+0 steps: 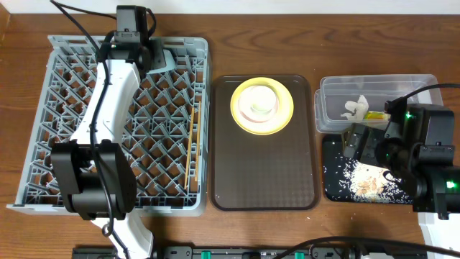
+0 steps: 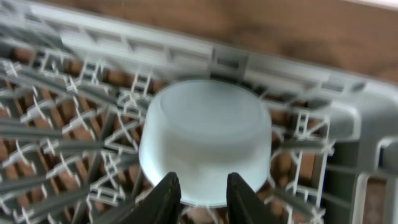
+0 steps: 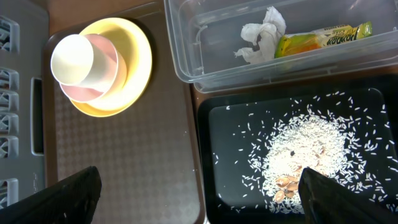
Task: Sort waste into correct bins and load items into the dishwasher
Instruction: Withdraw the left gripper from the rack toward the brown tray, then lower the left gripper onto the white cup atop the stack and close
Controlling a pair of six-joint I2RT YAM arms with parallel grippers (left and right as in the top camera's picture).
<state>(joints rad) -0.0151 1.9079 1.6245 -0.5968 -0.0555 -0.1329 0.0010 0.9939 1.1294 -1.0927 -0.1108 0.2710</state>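
Note:
The light blue bowl (image 2: 205,134) sits inside the grey dish rack (image 1: 43,144) by its far edge, with my left gripper's fingers parted at its lower rim. In the overhead view the left gripper (image 1: 152,56) is at the rack's back rim. Wooden chopsticks (image 1: 191,147) lie along the rack's right side. A cream cup (image 3: 73,59) stands on the yellow plate (image 3: 134,56) on the brown tray. The white tissue (image 3: 261,34) and yellow-green wrapper (image 3: 323,38) lie in the clear tub (image 3: 186,62). Rice crumbs (image 3: 305,146) cover the black tray (image 3: 230,162). My right gripper (image 3: 199,193) is open above the two trays' shared edge.
The brown serving tray (image 1: 262,173) sits between the rack and the bins. A pink dish (image 3: 106,68) lies under the cup. A few brown bits (image 3: 286,183) lie among the rice. A white frame (image 1: 431,237) stands at the table's right edge.

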